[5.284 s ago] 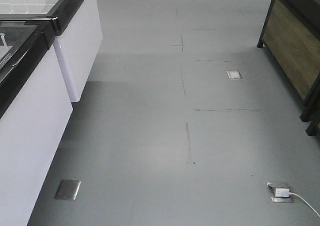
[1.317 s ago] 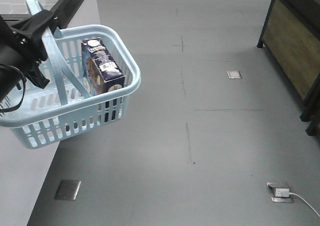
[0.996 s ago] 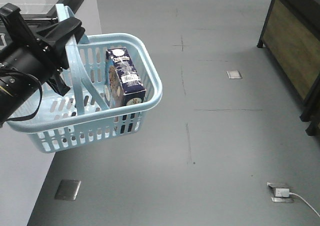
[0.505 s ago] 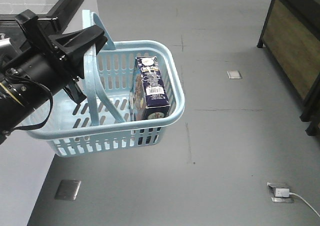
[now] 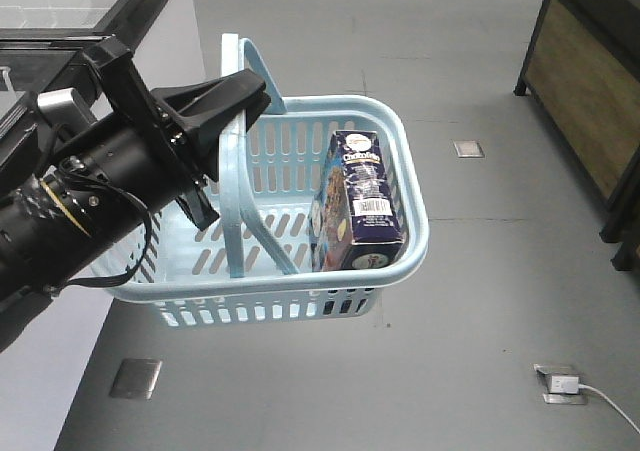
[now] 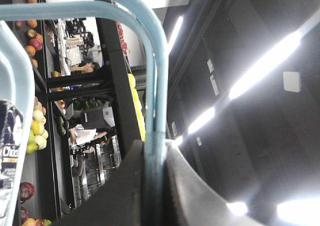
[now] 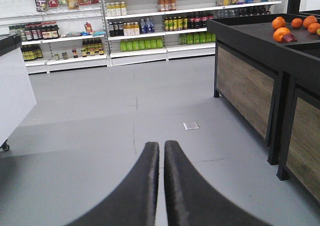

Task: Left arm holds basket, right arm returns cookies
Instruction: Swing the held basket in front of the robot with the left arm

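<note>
The left claw [image 5: 240,106] is closed tight on the top of the two handles [image 5: 232,191] of the light blue basket [image 5: 417,206]. The wrist view shows these handles [image 6: 154,110] pressed between its fingers. The basket hangs in the air above the gray floor [image 5: 480,301]. Inside it, the dark box of cookies [image 5: 360,206] lies on its long narrow side, across the basket, at the end far from the claw. The right claw [image 7: 161,146] is narrow, almost closed, and holds nothing.

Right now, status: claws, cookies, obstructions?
Left claw shut on basket by its handle, held aloft. Right claw shut, empty. Cookies lying inside basket. No obstruction in view.
</note>
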Robot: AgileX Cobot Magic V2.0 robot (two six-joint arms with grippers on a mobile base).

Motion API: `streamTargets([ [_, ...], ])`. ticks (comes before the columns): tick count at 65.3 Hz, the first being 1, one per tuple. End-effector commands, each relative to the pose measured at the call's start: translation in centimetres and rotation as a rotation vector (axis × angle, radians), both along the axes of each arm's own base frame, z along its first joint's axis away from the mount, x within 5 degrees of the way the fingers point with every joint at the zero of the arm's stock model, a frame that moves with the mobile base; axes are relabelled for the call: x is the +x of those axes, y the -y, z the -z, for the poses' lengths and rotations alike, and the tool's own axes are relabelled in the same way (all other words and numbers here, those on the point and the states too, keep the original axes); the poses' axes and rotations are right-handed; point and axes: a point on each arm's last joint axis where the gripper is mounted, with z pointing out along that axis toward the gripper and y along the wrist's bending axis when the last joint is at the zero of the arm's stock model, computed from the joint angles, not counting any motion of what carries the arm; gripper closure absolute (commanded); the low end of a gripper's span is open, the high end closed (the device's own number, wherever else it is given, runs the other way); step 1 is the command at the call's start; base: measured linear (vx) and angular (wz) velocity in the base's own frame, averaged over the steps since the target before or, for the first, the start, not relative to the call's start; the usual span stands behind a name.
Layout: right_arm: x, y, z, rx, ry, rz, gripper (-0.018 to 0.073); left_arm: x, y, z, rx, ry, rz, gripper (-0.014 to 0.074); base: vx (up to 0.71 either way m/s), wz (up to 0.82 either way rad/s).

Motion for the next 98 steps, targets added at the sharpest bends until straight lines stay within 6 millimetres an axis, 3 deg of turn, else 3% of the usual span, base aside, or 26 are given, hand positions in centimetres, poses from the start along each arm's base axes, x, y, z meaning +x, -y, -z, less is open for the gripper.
streamTargets([
  [1, 0.0, 0.0, -0.2, -0.029, 0.068, 0.002, 0.0565, -1.1, 0.1, -2.3, -0.123, 0.108, 0.028, 0.0599, 0.00, 0.00],
  [15, 0.0, 0.0, -0.2, -0.029, 0.068, 0.002, 0.0565, -2.7, -0.2, 0.9, -0.177, 0.055, 0.022, 0.0599, 0.00, 0.00],
  [34, 0.0, 0.0, -0.2, -0.029, 0.068, 0.002, 0.0565, -4.8, -0.1, 3.0, -0.224, 0.054, 0.075, 0.0599, 0.00, 0.00],
  [98, 0.0, 0.0, -0.2, -0.029, 0.068, 0.002, 0.0565, -8.5, 2.4, 3.7, -0.330, 0.038, 0.117, 0.0599, 0.00, 0.00],
])
